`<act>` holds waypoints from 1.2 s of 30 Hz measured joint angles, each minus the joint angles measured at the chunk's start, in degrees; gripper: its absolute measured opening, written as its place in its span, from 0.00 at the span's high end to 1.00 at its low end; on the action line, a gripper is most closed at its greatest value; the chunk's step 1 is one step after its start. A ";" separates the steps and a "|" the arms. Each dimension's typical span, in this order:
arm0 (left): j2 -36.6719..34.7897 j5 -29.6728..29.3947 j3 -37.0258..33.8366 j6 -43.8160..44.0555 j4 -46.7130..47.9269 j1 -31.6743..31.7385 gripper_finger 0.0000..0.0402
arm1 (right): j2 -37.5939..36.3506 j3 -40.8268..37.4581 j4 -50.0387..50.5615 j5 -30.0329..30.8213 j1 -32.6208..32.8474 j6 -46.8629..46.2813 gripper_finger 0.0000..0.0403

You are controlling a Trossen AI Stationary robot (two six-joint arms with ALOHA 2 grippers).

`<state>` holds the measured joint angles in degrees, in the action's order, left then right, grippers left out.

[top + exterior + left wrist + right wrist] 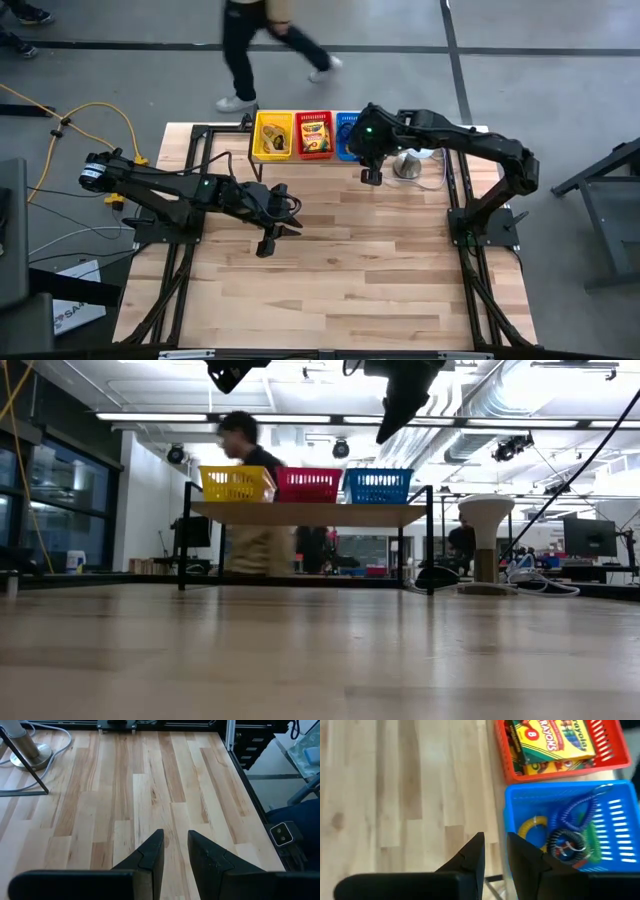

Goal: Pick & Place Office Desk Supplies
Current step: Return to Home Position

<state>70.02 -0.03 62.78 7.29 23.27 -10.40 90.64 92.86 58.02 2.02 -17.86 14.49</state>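
A yellow bin, red bin and blue bin, three of slotted plastic, stand abreast on the wooden shelf. The red holds at least two flat crayon boxes, the blue coiled spring keychains. The left gripper over the plank table and the right gripper near the blue bin are each barely parted, empty.

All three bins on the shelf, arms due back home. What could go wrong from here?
1. Right gripper hangs right at the blue bin edge; a sideways swing might clip it or the shelf.
2. The white dome and its cable sit close by the right arm; possible snag.
3. A person is mid-stride just behind the shelf.
Left gripper, over the table middle, looks low-risk.
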 joint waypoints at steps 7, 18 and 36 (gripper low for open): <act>0.00 0.00 0.00 0.01 0.02 -0.01 0.79 | -2.09 0.00 1.73 -1.98 -1.01 -2.59 0.83; -0.01 -0.02 0.01 0.00 -0.03 0.01 0.79 | -7.09 -3.61 3.68 -1.97 -1.02 -10.14 0.83; 0.00 0.00 0.00 0.00 -0.24 -0.01 0.79 | -40.08 -49.03 -37.68 -2.23 -0.44 -22.19 0.83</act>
<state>70.02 -0.03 62.78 7.29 23.03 -10.41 50.57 43.83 20.34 -0.21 -18.31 -7.70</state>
